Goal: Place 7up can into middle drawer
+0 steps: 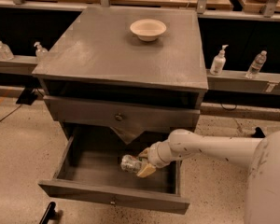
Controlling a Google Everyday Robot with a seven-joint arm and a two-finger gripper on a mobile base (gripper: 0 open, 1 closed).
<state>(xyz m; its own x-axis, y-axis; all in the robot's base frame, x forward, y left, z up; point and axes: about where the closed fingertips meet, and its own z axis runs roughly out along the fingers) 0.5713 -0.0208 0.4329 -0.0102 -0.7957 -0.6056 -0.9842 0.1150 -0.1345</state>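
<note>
The 7up can [129, 163], small and silvery, lies on its side in my gripper [141, 163], which is shut on it. The white arm reaches in from the right over the open middle drawer [112, 199], a wide grey wooden box pulled out at the bottom of the cabinet. The can hangs over the drawer's right half, just above its floor. I cannot tell whether it touches the floor. The drawer's tiny metal knob [113, 202] shows on the low front panel.
The grey cabinet top [107, 45] carries a cream bowl [148, 29]. Above the open drawer is a shut drawer front with a round knob [118, 117]. Clear bottles stand on ledges at left [3, 49] and right [255, 64]. A dark object [48, 212] lies on the floor at front left.
</note>
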